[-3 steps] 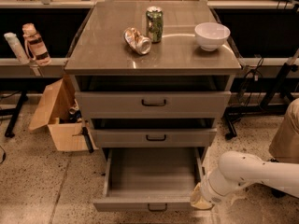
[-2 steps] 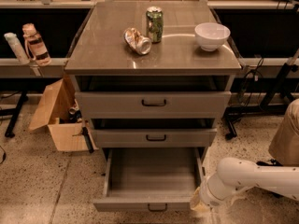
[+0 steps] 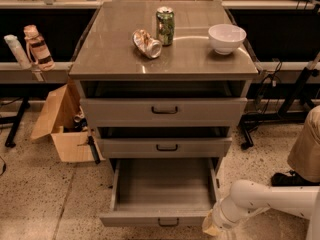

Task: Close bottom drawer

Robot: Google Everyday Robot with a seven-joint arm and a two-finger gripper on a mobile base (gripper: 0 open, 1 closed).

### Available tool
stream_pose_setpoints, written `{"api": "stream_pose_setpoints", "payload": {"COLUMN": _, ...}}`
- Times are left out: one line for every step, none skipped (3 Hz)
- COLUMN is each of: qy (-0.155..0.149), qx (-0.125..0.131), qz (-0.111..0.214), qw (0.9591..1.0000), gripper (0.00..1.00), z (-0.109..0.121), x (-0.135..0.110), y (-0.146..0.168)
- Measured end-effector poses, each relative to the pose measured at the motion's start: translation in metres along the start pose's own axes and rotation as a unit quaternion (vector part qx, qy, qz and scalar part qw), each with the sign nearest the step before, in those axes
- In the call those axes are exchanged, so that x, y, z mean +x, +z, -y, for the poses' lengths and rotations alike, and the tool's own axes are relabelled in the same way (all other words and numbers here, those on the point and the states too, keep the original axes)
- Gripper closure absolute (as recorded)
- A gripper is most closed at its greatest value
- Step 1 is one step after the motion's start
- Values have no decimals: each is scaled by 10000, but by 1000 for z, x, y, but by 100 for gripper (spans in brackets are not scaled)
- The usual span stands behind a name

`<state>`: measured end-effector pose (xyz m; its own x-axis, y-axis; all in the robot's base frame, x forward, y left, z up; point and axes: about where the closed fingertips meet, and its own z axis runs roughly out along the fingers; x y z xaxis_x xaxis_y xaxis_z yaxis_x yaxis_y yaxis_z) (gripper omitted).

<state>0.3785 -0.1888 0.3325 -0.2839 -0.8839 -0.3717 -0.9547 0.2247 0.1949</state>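
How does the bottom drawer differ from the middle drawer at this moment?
The bottom drawer is pulled far out, showing its plain grey tray; the middle drawer sits in or nearly in, its inside hidden. The gripper is beside the bottom drawer's front corner on the picture's right, below and clear of the middle drawer. Both have flat grey fronts with a small dark centre handle.

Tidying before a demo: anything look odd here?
A crushed silver can lies on its side on the grey cabinet top. The bottom grey drawer stands pulled out; the claw sits by its front corner.
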Motion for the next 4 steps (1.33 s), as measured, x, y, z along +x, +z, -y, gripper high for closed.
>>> {"api": "stream_pose_setpoints", "payload": {"qy": 199, "qx": -84, "qz": -33, "qw": 9998, "gripper": 100, "z": 11, "x": 20, "y": 40}}
{"api": "stream_pose_setpoints", "payload": {"qy": 199, "qx": -84, "qz": -33, "qw": 9998, "gripper": 100, "z": 11, "x": 20, "y": 40}}
{"api": "stream_pose_setpoints", "payload": {"qy": 303, "qx": 28, "qz": -17, "qw": 9995, "gripper": 100, "z": 15, "x": 25, "y": 49}}
{"api": "stream_pose_setpoints", "payload": {"qy": 469, "qx": 168, "qz": 2, "qw": 9988, "gripper": 100, "z": 26, "x": 38, "y": 66}}
